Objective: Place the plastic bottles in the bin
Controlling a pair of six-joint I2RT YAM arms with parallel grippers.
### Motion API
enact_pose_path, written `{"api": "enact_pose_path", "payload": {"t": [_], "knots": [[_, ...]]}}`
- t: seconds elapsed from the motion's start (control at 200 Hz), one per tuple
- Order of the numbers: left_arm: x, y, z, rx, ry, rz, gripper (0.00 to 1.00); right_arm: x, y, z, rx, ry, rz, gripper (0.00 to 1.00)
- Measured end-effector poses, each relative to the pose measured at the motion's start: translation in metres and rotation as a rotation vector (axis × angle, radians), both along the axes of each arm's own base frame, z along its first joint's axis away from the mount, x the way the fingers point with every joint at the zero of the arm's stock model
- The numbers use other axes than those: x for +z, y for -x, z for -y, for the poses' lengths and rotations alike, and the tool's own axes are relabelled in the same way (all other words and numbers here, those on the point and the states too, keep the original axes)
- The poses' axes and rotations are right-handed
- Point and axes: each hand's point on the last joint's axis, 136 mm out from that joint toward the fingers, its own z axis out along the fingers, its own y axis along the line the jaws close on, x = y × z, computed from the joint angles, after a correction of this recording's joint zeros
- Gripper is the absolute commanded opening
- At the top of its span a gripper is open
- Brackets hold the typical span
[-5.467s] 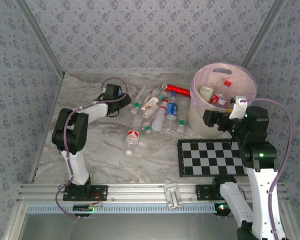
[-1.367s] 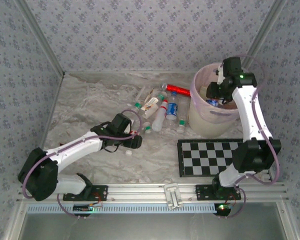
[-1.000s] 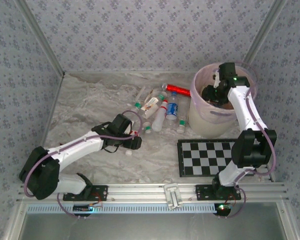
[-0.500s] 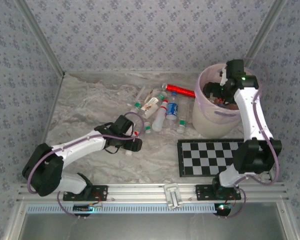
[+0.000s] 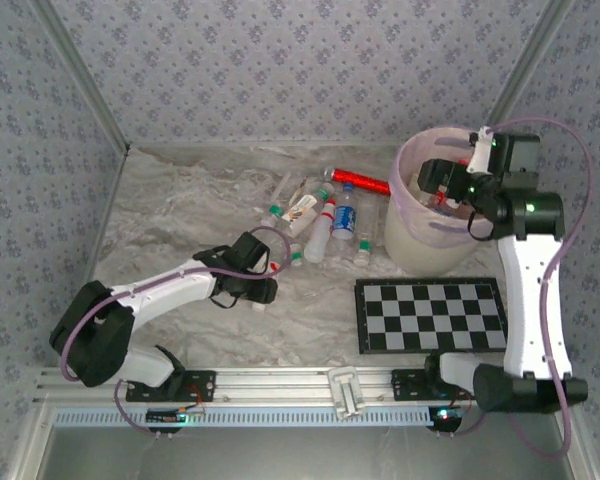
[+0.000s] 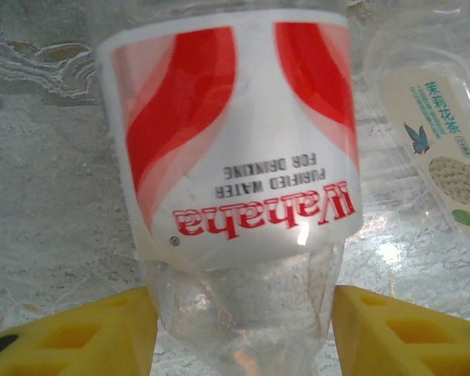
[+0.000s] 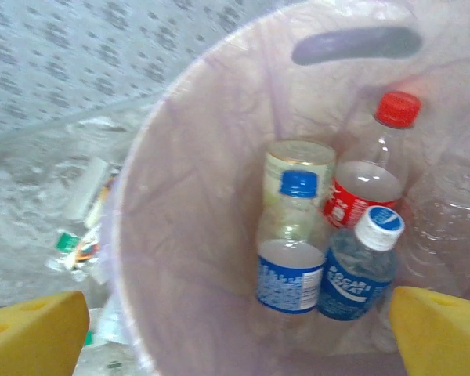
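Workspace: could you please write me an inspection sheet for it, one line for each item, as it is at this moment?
Surface: marble-patterned table, no spill seen.
Job's things: bin upright at the far right, with bottles inside; loose bottles lying in a cluster left of it; red-labelled bottle apart, nearer the arms.
Clutter: red tube beside the bin; checkerboard flat in front of it.
Claws: left claw closing on the red-labelled bottle, a pad on each side; right claw open above the bin, holding nothing.
Cables: lilac cable looping over the left arm, another arching from the right arm; no snag seen.
Surroundings: patterned walls; metal rail at the near edge.
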Motion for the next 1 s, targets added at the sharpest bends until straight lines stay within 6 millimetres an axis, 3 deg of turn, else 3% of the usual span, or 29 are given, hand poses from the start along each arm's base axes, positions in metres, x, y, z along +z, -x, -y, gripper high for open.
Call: {"api": "enact_pose_path", "payload": {"t": [0.16, 0.335, 0.455, 0.665, 0.81, 1.004], "knots": [[0.006, -0.004, 0.0, 0.01, -0.009, 0.008, 0.5, 0.018, 0.014, -0.037, 0.182, -0.112, 0.12, 1.0], [0.021, -0.01, 0.0, 0.02, -0.023, 0.025, 0.47, 0.019, 0.031, -0.097, 0.447, -0.168, 0.167, 1.0], [0.041, -0.015, -0.001, 0.029, -0.015, 0.064, 0.4, 0.019, 0.04, -0.123, 0.552, -0.157, 0.19, 1.0], [0.078, -0.021, -0.001, 0.052, 0.054, 0.164, 0.38, 0.007, 0.032, -0.155, 0.619, -0.169, 0.212, 0.96], [0.079, -0.024, -0.002, 0.069, 0.055, 0.177, 0.37, -0.01, 0.017, -0.17, 0.612, -0.14, 0.172, 0.95], [0.076, -0.03, -0.002, 0.104, 0.061, 0.194, 0.36, -0.016, 0.009, -0.165, 0.564, -0.108, 0.165, 0.95]]}}
